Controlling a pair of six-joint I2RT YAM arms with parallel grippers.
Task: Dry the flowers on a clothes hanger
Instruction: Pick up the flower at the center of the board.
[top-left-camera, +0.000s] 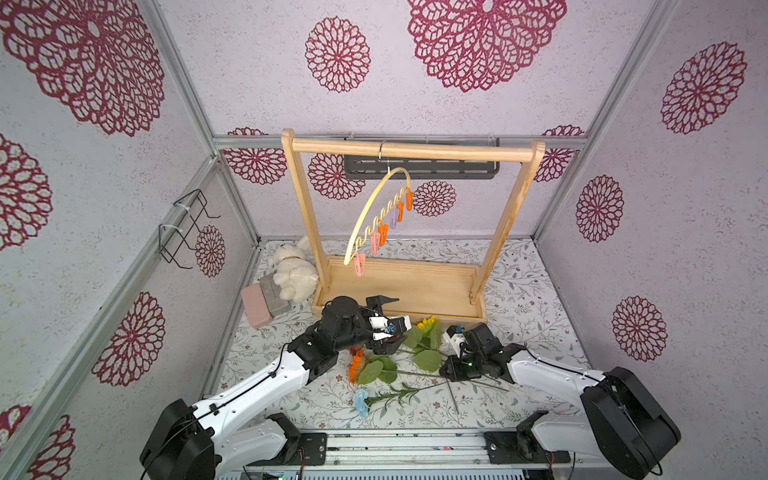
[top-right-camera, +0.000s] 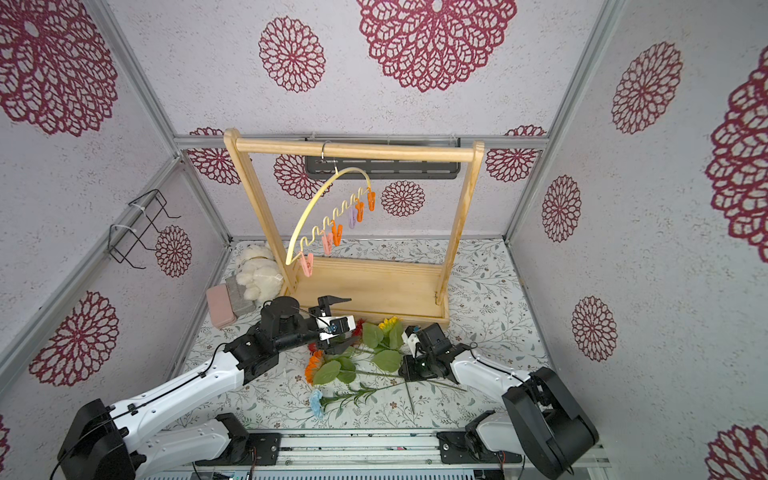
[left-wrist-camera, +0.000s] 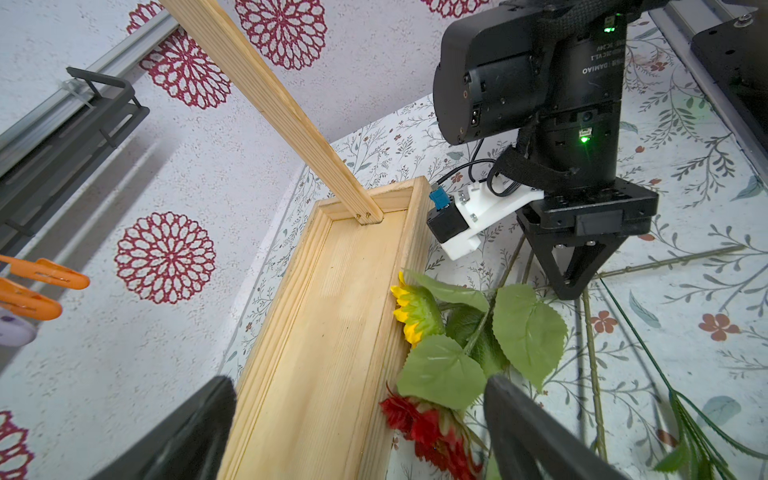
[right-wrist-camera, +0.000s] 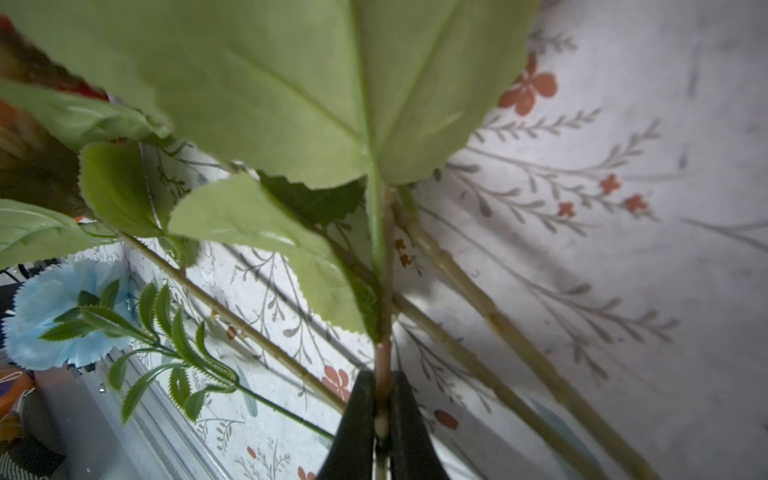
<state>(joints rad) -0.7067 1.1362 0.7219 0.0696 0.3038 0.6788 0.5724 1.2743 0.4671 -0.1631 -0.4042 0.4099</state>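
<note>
Flower stem (right-wrist-camera: 383, 353) between right tool (right-wrist-camera: 382, 384) tips

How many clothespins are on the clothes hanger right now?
6 clothespins along the clothes hanger, bottom to top: pink, pink, orange, lilac, orange, orange. Overlap may hide another.

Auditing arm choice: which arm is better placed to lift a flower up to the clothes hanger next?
Right. The right gripper is shut on a leafy flower stem, while the left gripper stands open over the wooden tray, holding nothing.
</note>
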